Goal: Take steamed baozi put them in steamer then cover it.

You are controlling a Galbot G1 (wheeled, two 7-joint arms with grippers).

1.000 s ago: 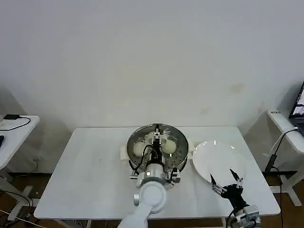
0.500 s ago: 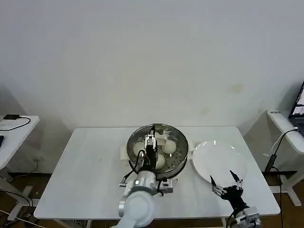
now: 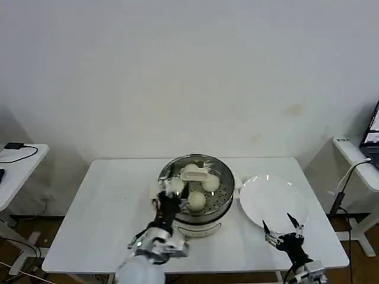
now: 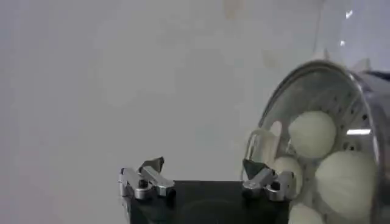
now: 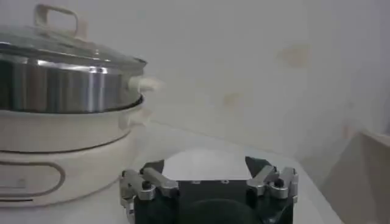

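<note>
Four baozi (image 3: 196,201) are sitting inside the steamer (image 3: 196,186), which is at the middle of the tabletop (image 3: 112,213) toward the back edge. The cover (image 3: 195,173) w/ its pale handle is on top, and you can see the buns thru the glass. From the right wrist view the lid looks seated on the steel rim, on the white base.

Left tool (image 3: 165,201) is right at the steamer's left-front side, just beside the rim. Its fingers (image 4: 149,179) are spread wide w/ nothing between them; in the left wrist view one fingertip lines up w/ the cover's edge, but I can't tell if it's touching.

Right tool (image 3: 283,228) is near the front-right corner of the tabletop, over the front edge of the white plate (image 3: 272,198), which sits just right of the steamer. It's also spread open and holding nothing.
</note>
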